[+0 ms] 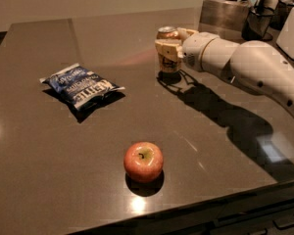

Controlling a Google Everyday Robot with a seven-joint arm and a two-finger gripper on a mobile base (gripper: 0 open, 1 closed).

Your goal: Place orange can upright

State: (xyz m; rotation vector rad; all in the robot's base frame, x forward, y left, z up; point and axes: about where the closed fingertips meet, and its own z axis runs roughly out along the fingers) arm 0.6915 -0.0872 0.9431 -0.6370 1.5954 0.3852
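1. Dark, glossy countertop (88, 180) fills the view, with a pale wall behind it and a cluster of kitchen containers (225, 11) off at 1 o'clock.
2. From the counter's middle, a blue chip bag (81, 86) lies flat at 10 o'clock and a red apple (143, 161) sits at 6 o'clock. Both are well apart from the work.
3. At 1 o'clock stands the orange can (169, 65), upright with its silver top showing. Its shadow pools right at its foot, so I judge it to be on the counter or just above it; which of the two I cannot tell.
4. Reaching in from 3 o'clock, the white arm (245, 67) carries the gripper (169, 40) to the can. Its two fingers (162, 48) are closed around the upper half of the body, one in front and one behind, with nothing else in their hold.
5. Handling, as a judgement: a slim drink can is light and stiff enough for a side grip, but thin-walled, so hard squeezing would dent it. Its smooth skin is slippery, and its narrow base makes it easy to tip.
6. The best hold is across the body at mid-height or a little above, as here. Letting go calls for the base to be flat on the counter first, then straight, even parting of the fingers so neither drags the can over.
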